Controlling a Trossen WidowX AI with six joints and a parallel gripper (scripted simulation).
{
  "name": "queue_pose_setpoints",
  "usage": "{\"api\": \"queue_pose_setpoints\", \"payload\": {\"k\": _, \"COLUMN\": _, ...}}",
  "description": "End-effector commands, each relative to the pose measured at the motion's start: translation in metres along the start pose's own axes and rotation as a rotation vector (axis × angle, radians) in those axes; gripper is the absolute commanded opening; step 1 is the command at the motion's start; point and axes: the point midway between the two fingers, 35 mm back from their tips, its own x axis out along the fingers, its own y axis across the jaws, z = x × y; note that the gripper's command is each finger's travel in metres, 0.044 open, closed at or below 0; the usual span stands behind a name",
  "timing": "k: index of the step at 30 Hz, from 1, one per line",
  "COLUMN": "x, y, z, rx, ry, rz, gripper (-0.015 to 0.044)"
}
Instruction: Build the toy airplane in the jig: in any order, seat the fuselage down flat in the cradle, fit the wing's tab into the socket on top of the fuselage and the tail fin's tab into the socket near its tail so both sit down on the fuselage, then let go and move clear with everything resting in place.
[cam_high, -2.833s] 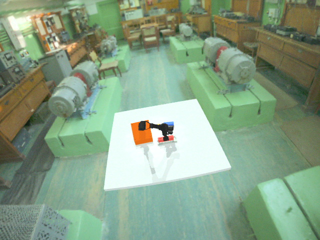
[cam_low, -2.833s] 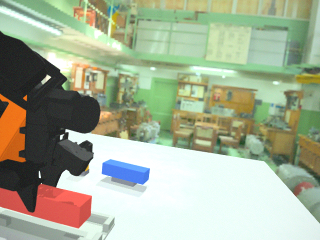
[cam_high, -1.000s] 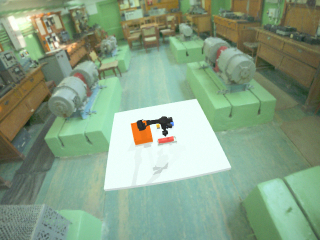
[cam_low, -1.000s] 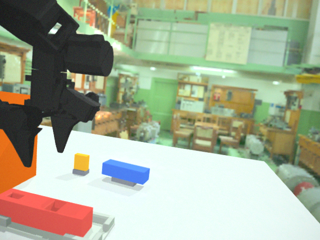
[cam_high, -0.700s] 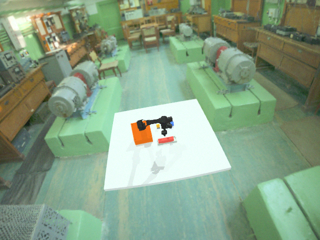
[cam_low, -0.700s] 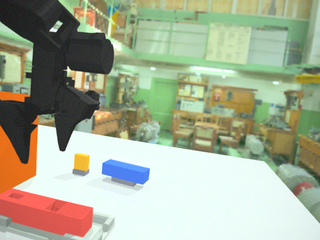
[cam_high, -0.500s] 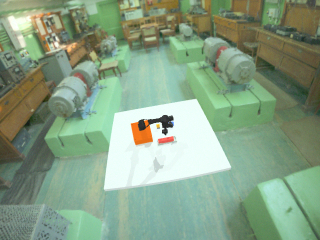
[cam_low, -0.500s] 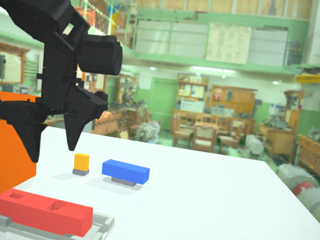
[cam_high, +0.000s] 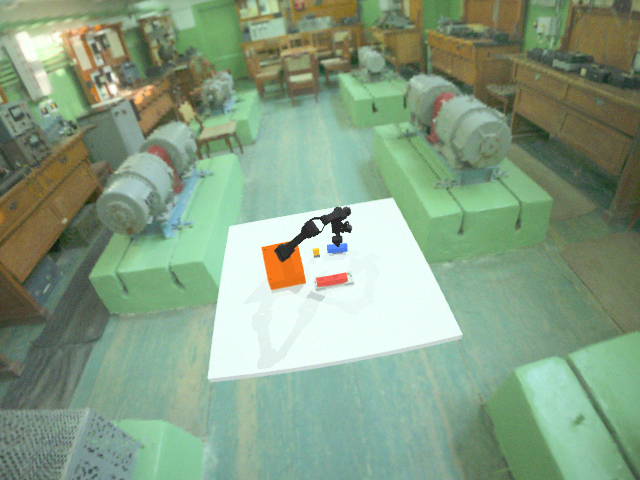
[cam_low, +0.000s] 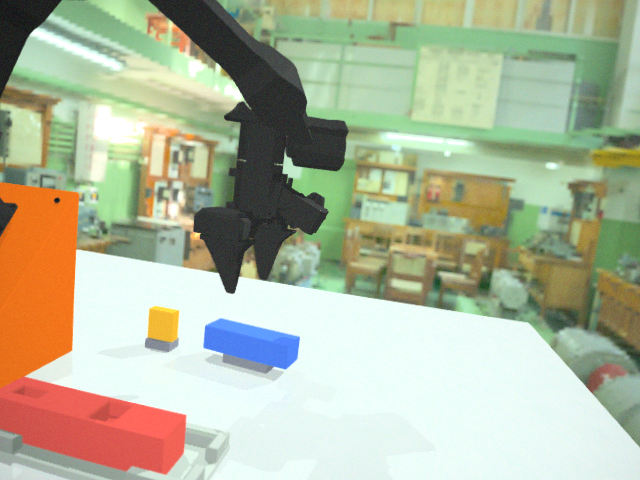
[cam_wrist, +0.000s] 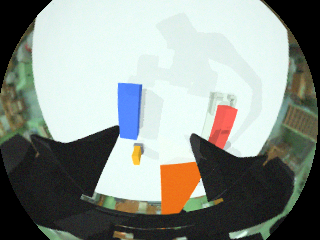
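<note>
"Toy airplane, unassembled. Where is the fuselage (cam_high: 331, 280) (cam_low: 93, 428) (cam_wrist: 223, 126)?"

"In the cradle (cam_high: 351, 279) (cam_low: 216, 447) (cam_wrist: 212, 107), sockets upward, presumably to receive the tabs from above. Full seating cannot be confirmed."

"And the wing (cam_high: 337, 248) (cam_low: 251, 342) (cam_wrist: 130, 111)?"

"Raised on a small grey support (cam_low: 247, 362); its tab is not visible. The support probably keeps the tab downward and the sides free for gripping. The tail fin (cam_high: 315, 251) (cam_low: 163, 324) (cam_wrist: 136, 155) stands upright on a grey base (cam_low: 161, 344), likely for the same reason."

"Gripper (cam_high: 337, 241) (cam_low: 247, 285) (cam_wrist: 156, 132)?"

"Open and empty, pointing down above the table near the wing. I judge a wing pickup is next: centre the fingers across its narrow width before lowering. Off-centre contact could tip it."
</note>
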Motion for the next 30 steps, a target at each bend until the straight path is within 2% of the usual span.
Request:
{"api": "queue_pose_setpoints", "payload": {"k": 1, "x": 0.006, "y": 0.052, "z": -0.012, "rx": 0.003, "ry": -0.003, "rz": -0.007, "gripper": 0.0440}}
{"api": "queue_pose_setpoints", "payload": {"k": 10, "x": 0.008, "y": 0.062, "z": -0.015, "rx": 0.004, "ry": -0.004, "rz": -0.009, "gripper": 0.0440}}
{"api": "queue_pose_setpoints", "payload": {"k": 15, "x": 0.049, "y": 0.061, "z": -0.014, "rx": 0.004, "ry": -0.004, "rz": -0.011, "gripper": 0.0440}}
{"api": "queue_pose_setpoints", "payload": {"k": 30, "x": 0.075, "y": 0.061, "z": -0.014, "rx": 0.004, "ry": -0.005, "rz": -0.012, "gripper": 0.0440}}
